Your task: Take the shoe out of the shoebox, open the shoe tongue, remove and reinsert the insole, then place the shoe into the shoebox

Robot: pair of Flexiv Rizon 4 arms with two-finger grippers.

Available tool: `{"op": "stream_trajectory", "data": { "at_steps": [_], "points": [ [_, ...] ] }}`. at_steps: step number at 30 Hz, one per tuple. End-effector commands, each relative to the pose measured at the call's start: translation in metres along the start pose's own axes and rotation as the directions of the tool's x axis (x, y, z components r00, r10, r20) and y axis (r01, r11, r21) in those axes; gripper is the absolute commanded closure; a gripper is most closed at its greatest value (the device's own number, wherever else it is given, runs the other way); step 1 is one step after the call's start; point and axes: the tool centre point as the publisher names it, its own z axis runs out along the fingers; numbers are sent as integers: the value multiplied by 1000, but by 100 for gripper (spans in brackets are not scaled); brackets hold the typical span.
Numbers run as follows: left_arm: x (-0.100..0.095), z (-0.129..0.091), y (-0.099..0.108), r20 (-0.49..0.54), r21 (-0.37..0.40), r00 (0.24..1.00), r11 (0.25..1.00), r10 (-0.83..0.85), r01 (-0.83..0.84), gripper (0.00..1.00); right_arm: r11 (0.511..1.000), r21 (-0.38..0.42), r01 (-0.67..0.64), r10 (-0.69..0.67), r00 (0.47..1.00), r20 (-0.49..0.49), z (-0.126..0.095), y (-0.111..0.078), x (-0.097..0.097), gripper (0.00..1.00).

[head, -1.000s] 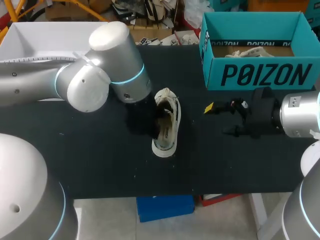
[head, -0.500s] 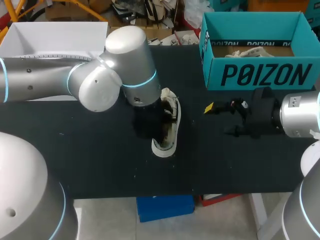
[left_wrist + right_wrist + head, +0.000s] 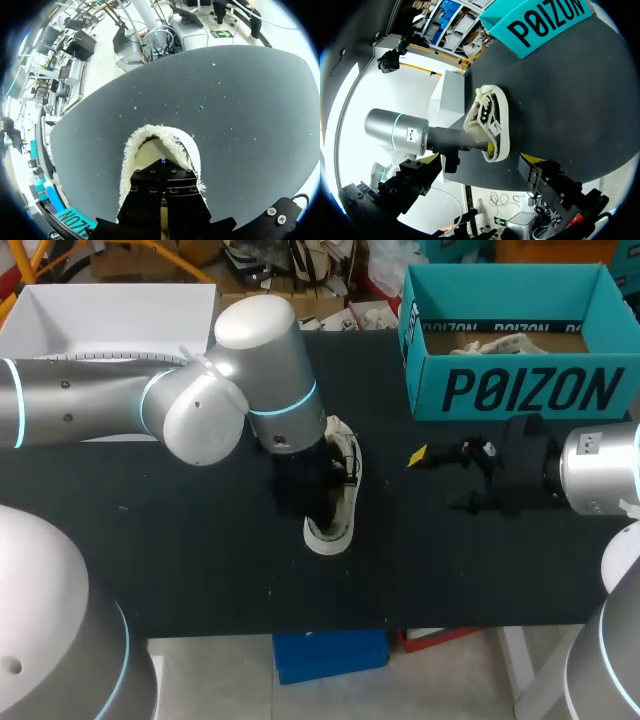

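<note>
Head view: the shoe point(image 3: 345, 490) lies on the dark surface point(image 3: 200, 570), well apart from the teal shoebox point(image 3: 520, 390) at the far right, so it's out of the box already. A sec ago the left arm was already at the shoe's opening and most of the shoe showed. Now the arm has moved a bit further over it, and the left end effector point(image 3: 318, 498) is down at the shoe's near end, covering approx. half of it. The shoe itself has barely shifted. The right end effector point(image 3: 420, 455) hasn't moved, parked between shoe and box, touching nothing.

Left wrist view: the end effector's dark body point(image 3: 162, 200) points straight into the fuzzy-rimmed opening point(image 3: 150, 137). The tip end is buried inside, shut, but I can't tell if it's holding anything.

Right wrist view: the left arm point(image 3: 400, 135) enters the shoe point(image 3: 487, 112) from the end away from the laces. The right end effector is wide open.

Judgement: the left arm is prob. going for the insole – opening the end effector comes next, w/ reinsert and boxing to follow.
</note>
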Motion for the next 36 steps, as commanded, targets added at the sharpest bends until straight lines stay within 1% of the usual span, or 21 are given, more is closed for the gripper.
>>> {"op": "stream_trajectory", "data": {
  "at_steps": [1, 5, 9, 11, 14, 17, 18, 21, 23, 25, 28, 29, 31, 33, 35, 36],
  "points": [
    [4, -22, -5, 38, -7, 999, 1000, -5, 5, 100, 1000, 1, 0, 0, 1000, -1, 0, 0, 0, 0],
    [6, -46, -4, 42, -31, 999, 999, -6, 7, 100, 1000, 1, 0, 0, 1000, -1, 0, 0, 0, 0],
    [10, -64, -2, 61, -56, 998, 998, -28, 31, 100, 1000, 1, 0, 0, 1000, -1, 0, 0, 0, 0],
    [11, -72, -2, 143, -12, 987, 997, -74, 76, 100, 1000, 1, 0, 0, 1000, -1, 0, 0, 0, 0],
    [11, -83, -6, 164, -26, 983, 996, -85, 91, 100, 1000, 1, 0, 0, 1000, -1, 0, 0, 0, 0],
    [12, -88, -7, 190, -20, 976, 994, -105, 111, 99, 1000, 1, 0, 0, 1000, -1, 0, 0, 0, 0],
    [12, -90, -8, 192, -24, 975, 993, -108, 115, 90, 1000, 1, 0, 0, 1000, -1, 0, 0, 0, 0],
    [14, -95, -8, 222, -20, 966, 990, -132, 140, 89, 1000, 1, 0, 0, 1000, -1, 0, 0, 0, 0],
    [15, -97, -8, 237, -23, 961, 988, -146, 156, 81, 1000, 1, 0, 0, 1000, -1, 0, 0, 0, 0],
    [16, -100, -9, 249, -25, 956, 986, -153, 165, 69, 1000, 1, 0, 0, 1000, -1, 0, 0, 0, 0],
    [16, -103, -10, 258, -30, 953, 984, -160, 173, 50, 1000, 1, 0, 0, 1000, -1, 0, 0, 0, 0],
    [17, -103, -11, 263, -30, 951, 984, -163, 177, 29, 1000, 1, 0, 0, 1000, -1, 0, 0, 0, 0],
    [19, -105, -12, 273, -20, 945, 981, -178, 191, 22, 1000, 1, 0, 0, 1000, -1, 0, 0, 0, 0],
    [23, -107, -14, 288, -16, 936, 976, -203, 216, 22, 1000, 1, 0, 0, 1000, -1, 0, 0, 0, 0],
    [25, -108, -14, 297, -15, 930, 973, -217, 232, 26, 1000, 1, 0, 0, 1000, -1, 0, 0, 0, 0],
    [26, -108, -14, 299, -18, 928, 971, -223, 239, 27, 1000, 1, 0, 0, 1000, -1, 0, 0, 0, 0]
  ]
}}
